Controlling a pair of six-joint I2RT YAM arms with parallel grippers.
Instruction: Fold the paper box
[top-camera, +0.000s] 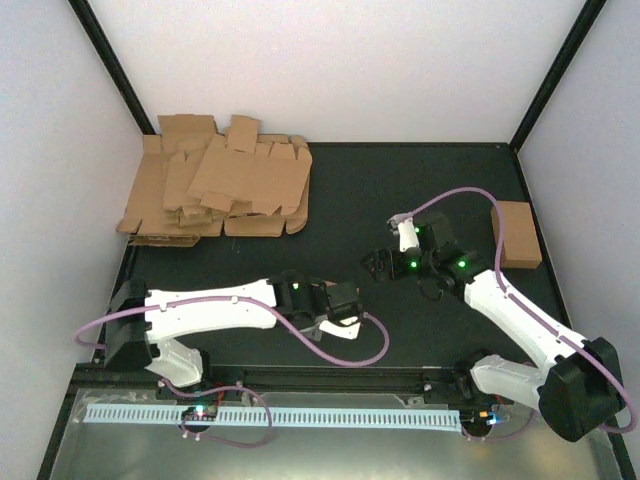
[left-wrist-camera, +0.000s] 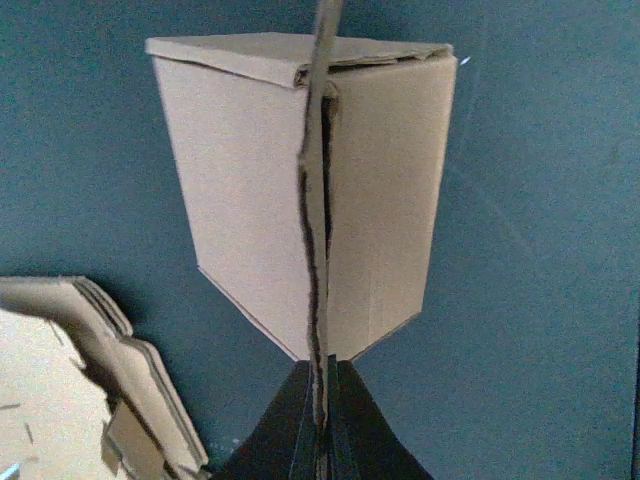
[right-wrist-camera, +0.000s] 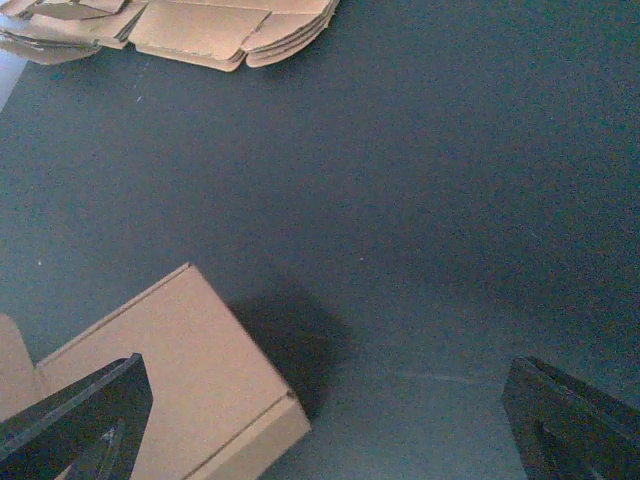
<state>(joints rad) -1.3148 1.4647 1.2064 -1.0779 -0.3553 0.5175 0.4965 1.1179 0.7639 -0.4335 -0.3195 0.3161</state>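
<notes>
Plain tan-brown cardboard paper box, unprinted. Heap of flat cardboard blanks: same brown. Matte near-black table top. White robot arms, black joints; lilac cables; green indicator lights.

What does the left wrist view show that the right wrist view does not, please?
Only the left wrist view shows the left gripper, shut on a thin cardboard edge that appears to be a flap of the small brown cardboard box. It also shows that box's closed end. Only the right wrist view shows the right gripper, with its dark fingers standing wide open. Both views show the box, the heap of flat brown cardboard blanks and the dark table.
</notes>
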